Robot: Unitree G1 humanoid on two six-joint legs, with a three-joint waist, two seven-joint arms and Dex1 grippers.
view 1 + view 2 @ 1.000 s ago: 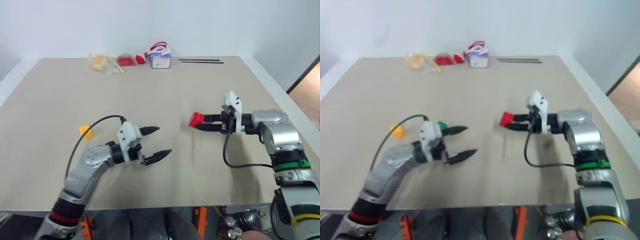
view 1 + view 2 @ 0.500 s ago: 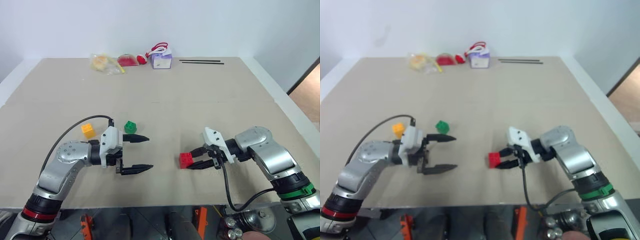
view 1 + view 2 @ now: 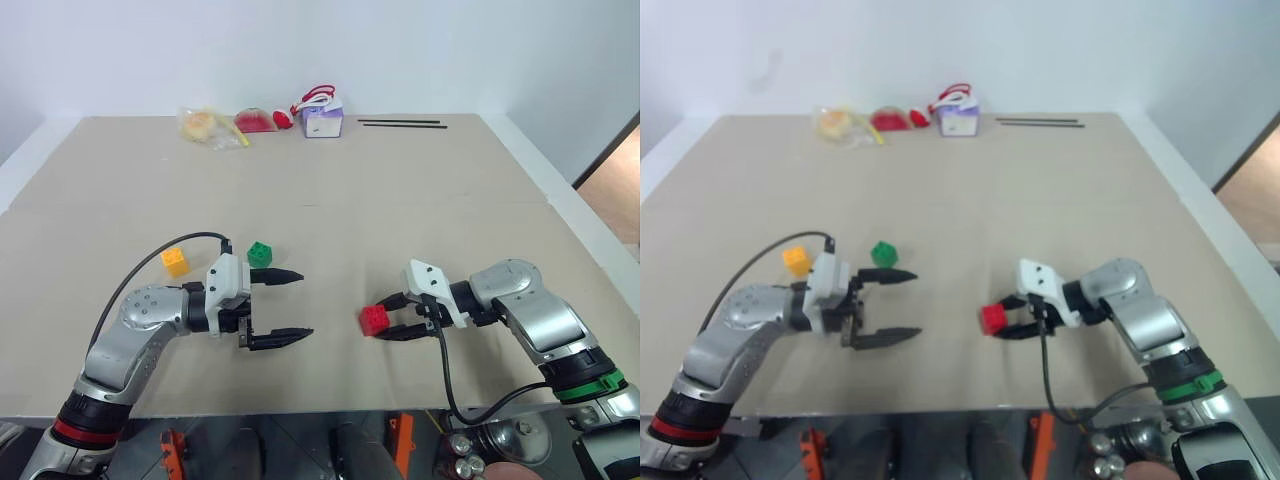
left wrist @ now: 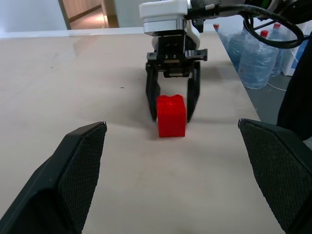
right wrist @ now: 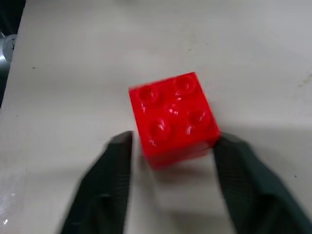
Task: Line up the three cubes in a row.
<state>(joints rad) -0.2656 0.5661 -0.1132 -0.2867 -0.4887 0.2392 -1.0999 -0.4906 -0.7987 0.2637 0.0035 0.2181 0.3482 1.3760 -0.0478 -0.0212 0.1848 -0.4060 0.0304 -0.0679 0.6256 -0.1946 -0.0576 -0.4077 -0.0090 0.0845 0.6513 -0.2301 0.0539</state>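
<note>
The red cube (image 3: pixel 375 319) rests on the table (image 3: pixel 330 200) at front right, studs up. My right gripper (image 3: pixel 384 320) straddles it, open, with a black finger (image 5: pixel 111 165) on each side and slim gaps showing in the left wrist view. The green cube (image 3: pixel 260 253) sits left of centre, just beyond my left gripper (image 3: pixel 304 305), which is wide open, empty and pointing at the red cube (image 4: pixel 171 115). The orange-yellow cube (image 3: pixel 176 261) lies further left, beside the green one.
Along the table's far edge lie a purple-and-white box with a red handle (image 3: pixel 322 118), a clear bag (image 3: pixel 205 125), a red item (image 3: pixel 255 120) and thin black rods (image 3: pixel 400 123). The table's right edge (image 3: pixel 590 250) runs close to my right arm.
My right gripper came down and toward the front with the red cube, set it on the table, and its fingers have parted from it. The left gripper stays open, roughly in place.
</note>
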